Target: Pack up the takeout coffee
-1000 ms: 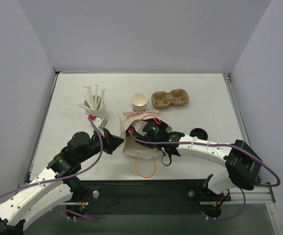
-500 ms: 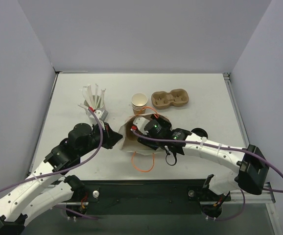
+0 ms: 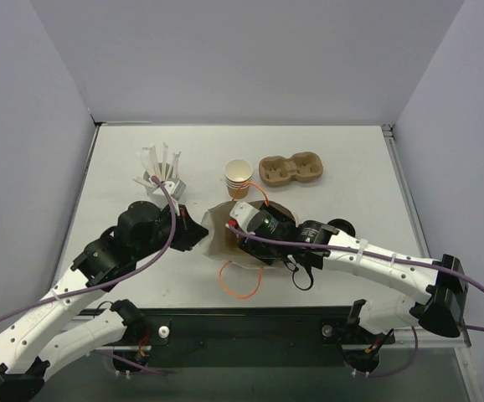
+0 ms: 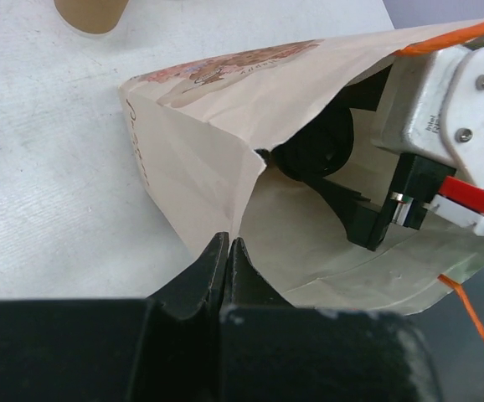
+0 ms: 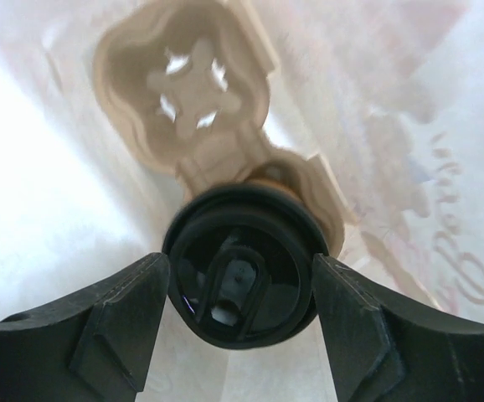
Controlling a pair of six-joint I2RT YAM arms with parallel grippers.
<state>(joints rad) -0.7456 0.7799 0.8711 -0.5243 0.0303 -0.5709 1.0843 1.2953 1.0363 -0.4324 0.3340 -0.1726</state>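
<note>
Tabletop: bag around coffee, cups beyond

We see a white table boxed in by three plain, pale lavender-grey walls: the back wall, the left wall and the right wall. A metal rail runs along the table's right edge, and a dark frame lines its near edge. The light is soft and even, and we find only faint shadows on the surface.
</note>
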